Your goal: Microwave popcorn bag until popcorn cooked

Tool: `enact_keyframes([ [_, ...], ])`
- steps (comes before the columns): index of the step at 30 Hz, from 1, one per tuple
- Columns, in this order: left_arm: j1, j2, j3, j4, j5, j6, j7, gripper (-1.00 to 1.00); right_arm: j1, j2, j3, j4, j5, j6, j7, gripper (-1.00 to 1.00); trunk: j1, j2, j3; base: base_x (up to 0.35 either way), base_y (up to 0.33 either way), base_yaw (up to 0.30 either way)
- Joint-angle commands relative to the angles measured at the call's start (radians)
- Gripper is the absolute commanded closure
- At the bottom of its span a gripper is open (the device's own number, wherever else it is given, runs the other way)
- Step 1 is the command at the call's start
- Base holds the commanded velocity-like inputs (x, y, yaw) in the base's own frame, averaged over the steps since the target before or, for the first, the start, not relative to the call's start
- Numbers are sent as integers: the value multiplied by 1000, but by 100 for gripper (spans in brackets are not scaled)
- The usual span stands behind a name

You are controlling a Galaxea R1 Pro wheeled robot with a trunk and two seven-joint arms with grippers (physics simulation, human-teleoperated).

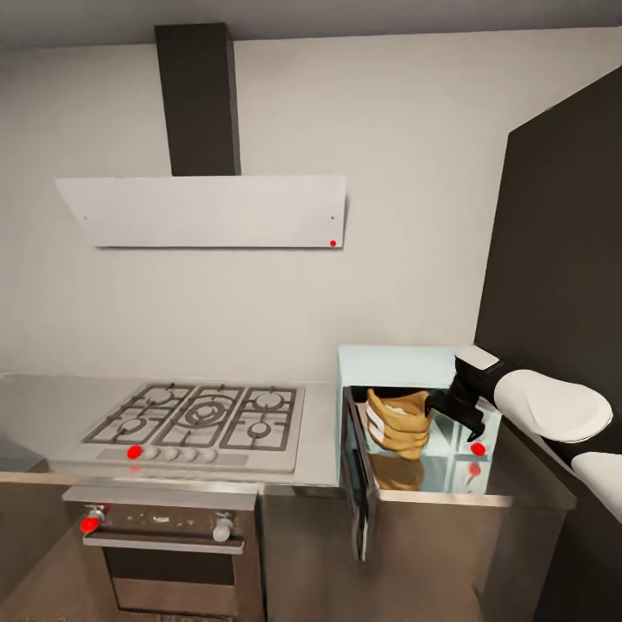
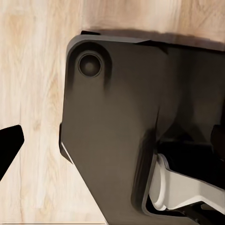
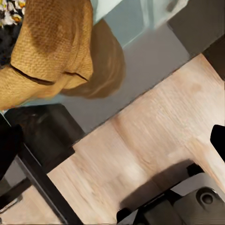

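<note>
The pale blue microwave (image 1: 389,363) stands on the grey countertop (image 1: 318,432) with its dark door (image 1: 354,484) swung open. Inside stands the tan popcorn bag (image 1: 399,425), upright, with whitish popcorn (image 1: 393,403) showing at its rim. My right gripper (image 1: 442,406) hovers at the microwave's opening, just right of the bag, open and holding nothing. In the right wrist view the bag (image 3: 51,47) lies off to one side of the open gripper (image 3: 112,145), with popcorn (image 3: 9,11) at its mouth. My left gripper (image 2: 115,140) hangs open above the wood floor.
A gas hob (image 1: 203,419) sits left of the microwave, an oven (image 1: 164,536) below it and a slanted white hood (image 1: 207,212) above. A tall dark cabinet (image 1: 561,242) rises at the right. My dark base (image 2: 122,131) shows under the left gripper.
</note>
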Motion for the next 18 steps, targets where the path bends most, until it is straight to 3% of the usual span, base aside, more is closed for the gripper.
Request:
enact_keyframes([
  [1, 0, 0, 6, -1, 0, 1, 0, -100, -1, -1, 6, 2, -10, -1, 34, -100, 0, -1, 0, -337, 0, 0],
  [6, 0, 0, 6, -1, 0, 1, 0, -100, -1, -1, 28, 2, -2, -2, 184, -100, 0, -1, 0, -337, 0, 0],
  [8, 0, 0, 6, -1, 0, 1, 0, -100, -1, -1, 76, 2, 23, -20, 212, -100, 0, -1, 0, -337, 0, 0],
  [10, 0, 0, 6, -1, 0, 1, 0, -100, -1, -1, 120, 3, 61, -88, 219, -100, 0, -1, 0, -336, 0, 0],
  [12, 0, 0, 6, -1, 0, 1, 0, -100, 4, -1, 140, 5, 119, -156, 221, -100, 0, -1, 0, -298, 0, 0],
  [13, 0, 0, 6, -1, 0, 1, 0, -100, 16, -1, 146, 6, 179, -200, 223, -100, 0, -1, 0, -270, 0, 0],
  [15, 0, 0, 6, -1, 0, 1, 0, -100, 34, 0, 149, 6, 254, -276, 231, -100, 0, -1, 0, -263, 0, 0],
  [16, 0, 0, 6, -1, 0, 1, 0, -100, 46, 0, 149, 6, 275, -317, 248, -100, 0, -1, 0, -259, 0, 0],
  [17, 0, 0, 6, -1, 0, 1, 0, -100, 68, 0, 150, 6, 305, -393, 300, -100, 0, -1, 0, -258, 0, 0],
  [18, 0, 0, 7, -1, 0, 1, 0, -100, 96, 0, 151, 6, 359, -502, 411, -100, 0, -1, 0, -246, 0, 0],
])
